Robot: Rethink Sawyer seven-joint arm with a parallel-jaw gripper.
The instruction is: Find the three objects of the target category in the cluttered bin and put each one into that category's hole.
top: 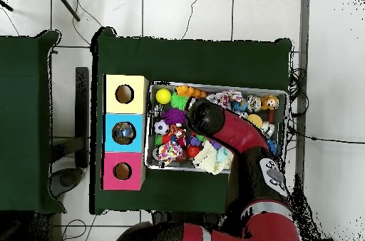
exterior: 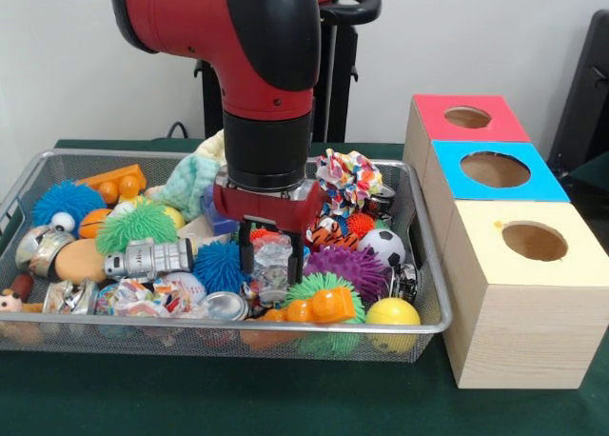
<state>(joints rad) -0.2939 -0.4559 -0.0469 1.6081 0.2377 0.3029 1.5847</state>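
My gripper [exterior: 272,269] is down inside the wire bin [exterior: 285,329], near its middle. Its two fingers stand wide apart on either side of a clear crinkled plastic object [exterior: 273,263], which fills the gap between them. Around it lie a blue spiky ball [exterior: 221,267], a purple spiky ball [exterior: 347,263], a green spiky ball [exterior: 324,286] and an orange toy [exterior: 319,307]. In the overhead view the black wrist hides the gripper. Three wooden boxes stand beside the bin, each with a round hole: red top [exterior: 433,112], blue top [exterior: 452,160], cream top [exterior: 485,231].
The bin is packed: a soccer ball [exterior: 384,246], a yellow ball [exterior: 392,312], a silver toy [exterior: 152,259], another green spiky ball [exterior: 138,225], a patterned cloth [exterior: 349,179], crushed cans at the left. A dark green cloth [exterior: 285,398] covers the table. Black stands rise behind.
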